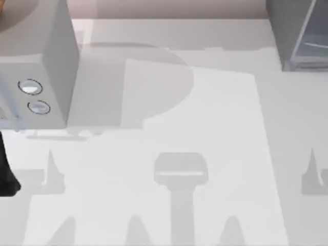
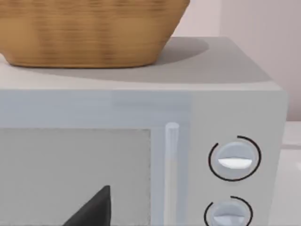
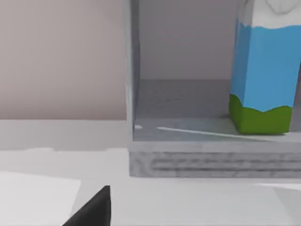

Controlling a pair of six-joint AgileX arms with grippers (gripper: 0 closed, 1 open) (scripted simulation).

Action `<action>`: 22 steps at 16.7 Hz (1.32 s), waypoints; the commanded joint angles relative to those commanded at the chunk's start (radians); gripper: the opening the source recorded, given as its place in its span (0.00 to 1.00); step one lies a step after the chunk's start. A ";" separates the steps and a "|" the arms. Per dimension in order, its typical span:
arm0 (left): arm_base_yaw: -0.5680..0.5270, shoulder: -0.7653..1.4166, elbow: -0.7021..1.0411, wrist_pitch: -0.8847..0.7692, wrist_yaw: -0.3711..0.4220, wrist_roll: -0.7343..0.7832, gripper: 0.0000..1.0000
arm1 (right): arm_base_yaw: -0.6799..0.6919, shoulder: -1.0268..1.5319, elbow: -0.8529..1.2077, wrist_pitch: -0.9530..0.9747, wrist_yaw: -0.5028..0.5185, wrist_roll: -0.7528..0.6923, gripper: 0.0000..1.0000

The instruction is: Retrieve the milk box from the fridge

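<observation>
Far right corner of the table (image 1: 169, 128), top view: grey fridge (image 1: 300, 36), cut off by the picture's edge, with a pale-framed glassy panel.

Inside the fridge (image 3: 211, 160), right wrist view: milk box (image 3: 263, 70), upright on the cabinet floor, toward one side of the compartment, close to the front sill. Blue sides, green band at the base, white top cut off by the picture's edge. Touched by nothing but the floor beneath it.

Low in the right wrist view: dark tip of the right gripper (image 3: 91, 209), over the table in front of the fridge sill, well apart from the milk box. Apart or together: cannot tell.

Far left of the table, top view: grey box with two dials (image 1: 36, 61), dials facing the near edge. At the left edge of the top view, just in front of that box: dark part of the left arm (image 1: 7, 169).

Left wrist view: same box with two dials (image 2: 141, 113) seen from the front, pale handle bar beside its window, dials stacked one above the other. On its top: woven basket (image 2: 89, 33). Low in that view: dark tip of the left gripper (image 2: 91, 209), in front of the window. Apart or together: cannot tell.
</observation>
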 joint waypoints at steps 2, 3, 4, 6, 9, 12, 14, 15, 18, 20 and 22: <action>0.000 0.000 0.000 0.000 0.000 0.000 1.00 | 0.000 0.001 0.000 0.001 0.000 0.000 1.00; 0.000 0.000 0.000 0.000 0.000 0.000 1.00 | -0.004 0.011 0.002 0.011 -0.005 0.000 1.00; 0.000 0.000 0.000 0.000 0.000 0.000 1.00 | -0.012 0.032 0.006 0.032 -0.014 0.000 1.00; 0.000 0.000 0.000 0.000 0.000 0.000 1.00 | -0.040 0.106 0.019 0.107 -0.043 0.001 1.00; 0.000 0.000 0.000 0.000 0.000 0.000 1.00 | -0.105 0.295 0.045 0.296 -0.107 0.003 1.00; 0.000 0.000 0.000 0.000 0.000 0.000 1.00 | -0.189 0.576 0.071 0.554 -0.185 0.007 1.00; 0.000 0.000 0.000 0.000 0.000 0.000 1.00 | -0.249 0.800 0.085 0.738 -0.241 0.011 1.00; 0.000 0.000 0.000 0.000 0.000 0.000 1.00 | -0.278 0.916 0.092 0.829 -0.269 0.012 1.00; 0.000 0.000 0.000 0.000 0.000 0.000 1.00 | -0.363 1.246 0.111 1.094 -0.351 0.017 1.00; 0.000 0.000 0.000 0.000 0.000 0.000 1.00 | -0.415 1.432 0.127 1.254 -0.400 0.019 1.00; 0.000 0.000 0.000 0.000 0.000 0.000 1.00 | -0.459 1.581 0.144 1.391 -0.443 0.019 1.00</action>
